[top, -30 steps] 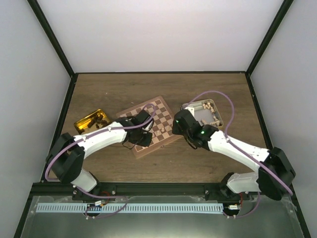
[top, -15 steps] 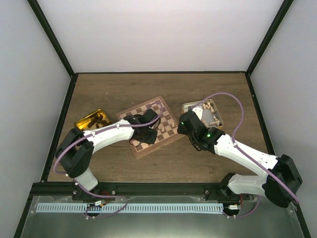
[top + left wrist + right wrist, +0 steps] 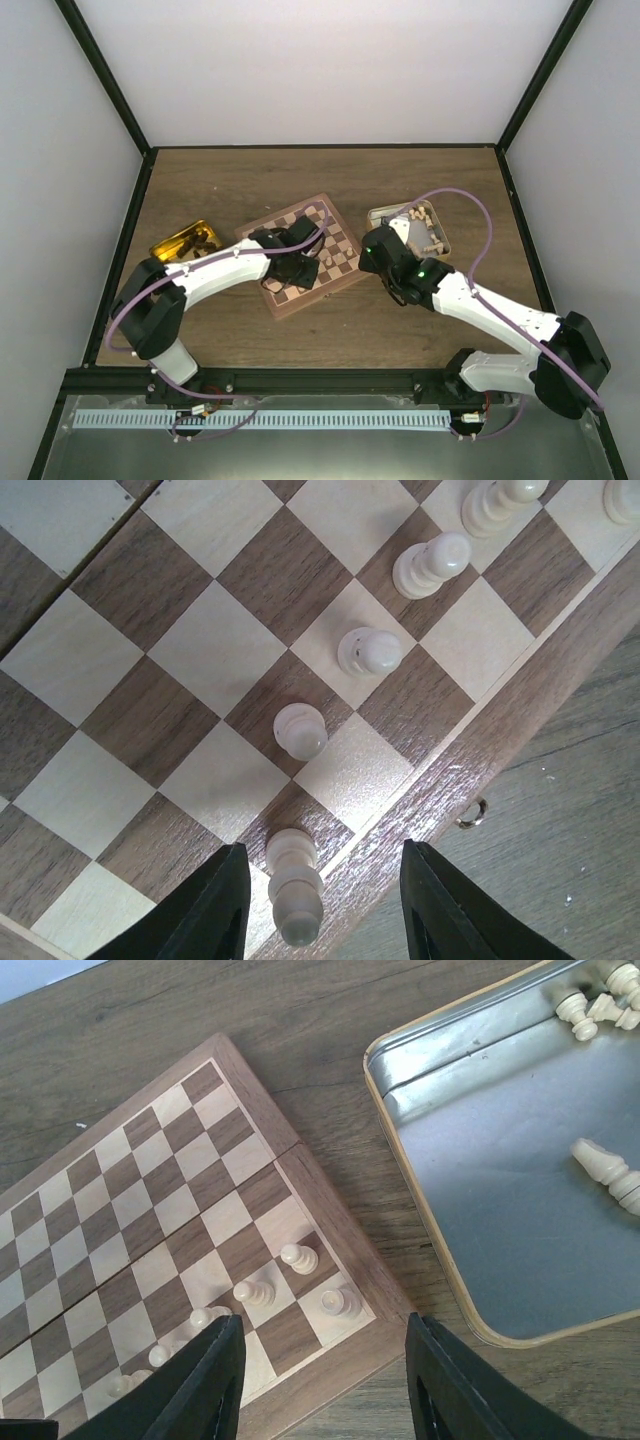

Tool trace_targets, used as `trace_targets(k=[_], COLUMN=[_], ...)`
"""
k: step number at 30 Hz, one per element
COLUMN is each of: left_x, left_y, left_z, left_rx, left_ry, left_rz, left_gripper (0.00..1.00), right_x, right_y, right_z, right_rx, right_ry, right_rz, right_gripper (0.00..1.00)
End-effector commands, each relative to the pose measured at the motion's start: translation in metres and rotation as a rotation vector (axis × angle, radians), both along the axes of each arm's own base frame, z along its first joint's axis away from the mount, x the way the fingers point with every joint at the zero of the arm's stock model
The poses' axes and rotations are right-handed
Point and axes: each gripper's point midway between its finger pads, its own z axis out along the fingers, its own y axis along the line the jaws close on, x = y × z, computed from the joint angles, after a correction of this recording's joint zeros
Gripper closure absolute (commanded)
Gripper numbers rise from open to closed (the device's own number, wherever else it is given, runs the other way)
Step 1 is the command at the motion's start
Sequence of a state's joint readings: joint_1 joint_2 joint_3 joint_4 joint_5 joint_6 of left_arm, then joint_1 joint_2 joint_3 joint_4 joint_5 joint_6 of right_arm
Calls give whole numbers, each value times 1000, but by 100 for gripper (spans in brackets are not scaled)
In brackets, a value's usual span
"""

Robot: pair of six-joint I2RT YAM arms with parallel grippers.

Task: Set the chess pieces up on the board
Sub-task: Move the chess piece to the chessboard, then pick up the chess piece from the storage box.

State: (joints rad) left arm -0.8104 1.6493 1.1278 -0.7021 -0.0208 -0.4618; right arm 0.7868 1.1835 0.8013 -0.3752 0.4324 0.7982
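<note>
Status: left gripper (image 3: 322, 875) is low over the board (image 3: 150, 670), fingers moderately apart and straddling a pale piece (image 3: 293, 885). That piece stands upright on an edge square at bottom centre of the wrist view, with a gap on each side, so it isn't gripped. A row of pale pieces (image 3: 368, 652) runs diagonally up-right from it, all upright. The right gripper (image 3: 322, 1335) hovers between the board and the silver tin (image 3: 480, 1220), fingers apart and empty. The loose pale pieces (image 3: 605, 1168) lie on their sides at the tin's upper right. The gold tin (image 3: 185, 243), left of the board, looks to hold dark ones. The chessmen look light, rigid, smooth and tippy: pinch mid-stem under the head and release gently.
</note>
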Motion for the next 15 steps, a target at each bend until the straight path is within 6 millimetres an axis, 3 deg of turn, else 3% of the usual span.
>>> trace_targets(k=[1, 6, 10, 15], left_x=[6, 27, 43, 54], left_y=[-3, 17, 41, 60], left_z=[29, 62, 94, 123], left_rx=[-47, -88, -154, -269], left_ry=[-61, -188, -315, -421], left_rz=[10, 109, 203, 273], left_gripper=[56, 55, 53, 50], right_x=[3, 15, 34, 73], right_y=[-10, -24, -48, -69], right_z=[8, 10, 3, -26], right_rx=[0, -3, 14, -38], right_ry=[-31, -29, 13, 107], right_rz=[-44, -27, -29, -80], right_gripper=[54, 52, 52, 55])
